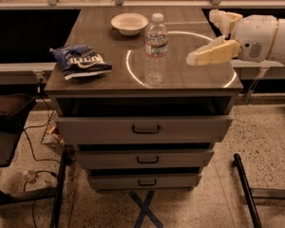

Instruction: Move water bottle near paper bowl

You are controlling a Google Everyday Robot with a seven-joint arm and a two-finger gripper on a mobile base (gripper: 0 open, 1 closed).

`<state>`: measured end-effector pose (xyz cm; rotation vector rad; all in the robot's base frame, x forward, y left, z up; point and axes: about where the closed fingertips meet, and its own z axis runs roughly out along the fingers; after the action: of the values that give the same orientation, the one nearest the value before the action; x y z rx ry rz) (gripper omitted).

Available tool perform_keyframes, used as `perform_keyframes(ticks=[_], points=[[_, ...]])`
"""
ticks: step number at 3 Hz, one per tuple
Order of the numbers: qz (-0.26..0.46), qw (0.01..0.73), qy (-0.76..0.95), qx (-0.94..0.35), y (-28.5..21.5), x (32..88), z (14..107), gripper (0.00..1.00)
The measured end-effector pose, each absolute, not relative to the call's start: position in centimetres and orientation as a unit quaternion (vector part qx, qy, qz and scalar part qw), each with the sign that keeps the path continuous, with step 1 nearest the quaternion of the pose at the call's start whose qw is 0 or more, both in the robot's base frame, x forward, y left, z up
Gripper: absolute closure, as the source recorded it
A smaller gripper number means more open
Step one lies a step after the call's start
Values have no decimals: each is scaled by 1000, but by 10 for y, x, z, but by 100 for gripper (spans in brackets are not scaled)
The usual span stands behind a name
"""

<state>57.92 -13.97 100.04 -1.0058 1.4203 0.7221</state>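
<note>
The water bottle [155, 51], clear and ribbed with a white cap and a white label, stands upright near the middle of the cabinet top [99, 32]. The paper bowl [129, 23], small and cream-white, sits just behind and to the left of the bottle. My gripper [202, 37] comes in from the right and hovers over the top's right side. It is open and empty, a short gap to the right of the bottle. Its cream fingers [213, 52] point left towards the bottle.
A dark blue snack bag [80, 61] lies on the top's left side. A white ring [133, 75] is marked around the bottle. Drawers [145, 127] face front. A small bottle [31, 177] and black cables lie on the floor at left. A black leg [244, 184] stands at right.
</note>
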Motion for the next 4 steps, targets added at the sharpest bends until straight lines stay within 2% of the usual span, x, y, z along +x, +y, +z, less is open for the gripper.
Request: perform_keyframes(ticks=[2,4], points=[[362,568,603,-427,-113,615,971,0],[445,544,575,-419,-75,631,927,0]])
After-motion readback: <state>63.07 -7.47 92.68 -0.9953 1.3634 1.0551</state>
